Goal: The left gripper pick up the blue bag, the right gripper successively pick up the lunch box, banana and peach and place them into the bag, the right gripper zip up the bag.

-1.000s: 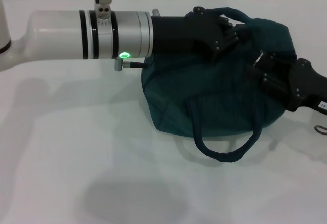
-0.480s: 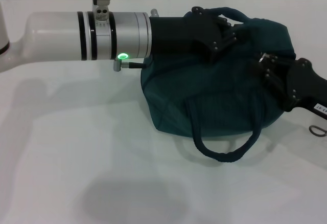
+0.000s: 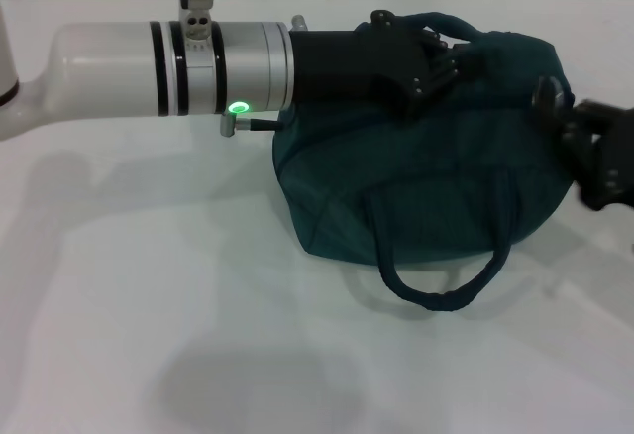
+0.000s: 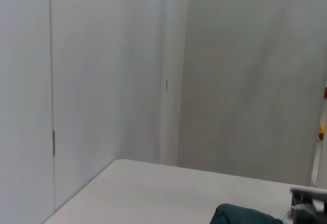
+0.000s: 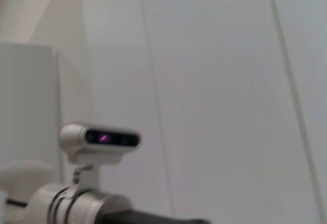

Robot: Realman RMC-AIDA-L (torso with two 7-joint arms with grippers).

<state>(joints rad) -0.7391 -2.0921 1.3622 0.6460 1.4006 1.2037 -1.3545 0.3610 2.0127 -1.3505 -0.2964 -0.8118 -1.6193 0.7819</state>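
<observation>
The blue bag [image 3: 426,176] lies bulging on the white table [image 3: 149,305], one handle loop [image 3: 436,295] drooping toward the front. My left gripper [image 3: 434,55] reaches across from the left and is shut on the bag's top by its upper handle. My right gripper [image 3: 557,107] has just closed on the fabric at the bag's right end. A corner of the bag [image 4: 245,216] shows in the left wrist view. The lunch box, banana and peach are not visible in any view.
The left arm's thick white forearm [image 3: 168,67] spans the back left of the table above the surface. The right wrist view shows only that arm [image 5: 76,203], its camera and the wall. A wall stands behind the table.
My right gripper has pulled away to the right, from over the bag's right half to its right end. The left gripper and the bag have stayed put.
</observation>
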